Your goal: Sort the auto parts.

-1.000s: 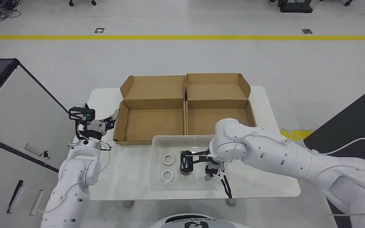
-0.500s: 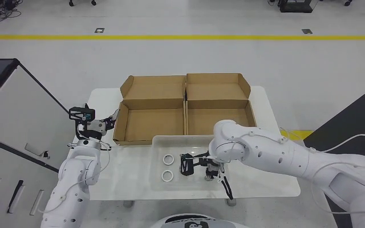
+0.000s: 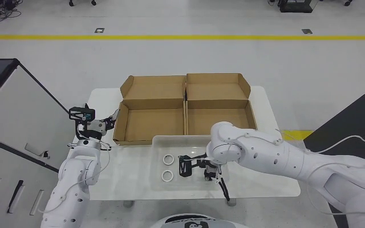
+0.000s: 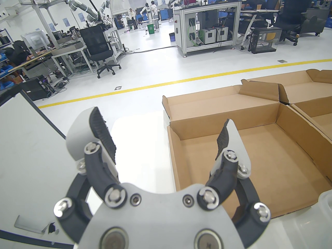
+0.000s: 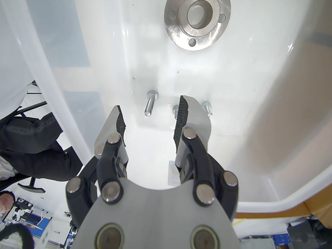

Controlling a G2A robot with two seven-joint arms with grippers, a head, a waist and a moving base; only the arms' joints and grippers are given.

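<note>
Three bolts (image 5: 151,102) lay close together on the floor of the white tray (image 5: 246,84), one in the clear, one half hidden behind a finger pad, and one just past that pad. A steel flange (image 5: 197,12) lay further along the same tray, apart from the bolts. Two white rings (image 3: 168,159) sat toward the tray's other end.

The right gripper (image 5: 151,110) was spread open and empty. It pointed down into the tray, with the clear bolt roughly between its tips. The step was probably picking that bolt. To do it well, the fingers should go either side of the shank, drop low, and close near the head. The shank is round and may roll. The neighbouring bolt beside the pad could get nudged or pinched too.

The right arm bent across the tray with its wrist turned down. The left gripper (image 4: 163,128) was wide open, held nothing, and sat beside the left cardboard box (image 4: 259,156). The right cardboard box (image 3: 219,121) stood touching it.
</note>
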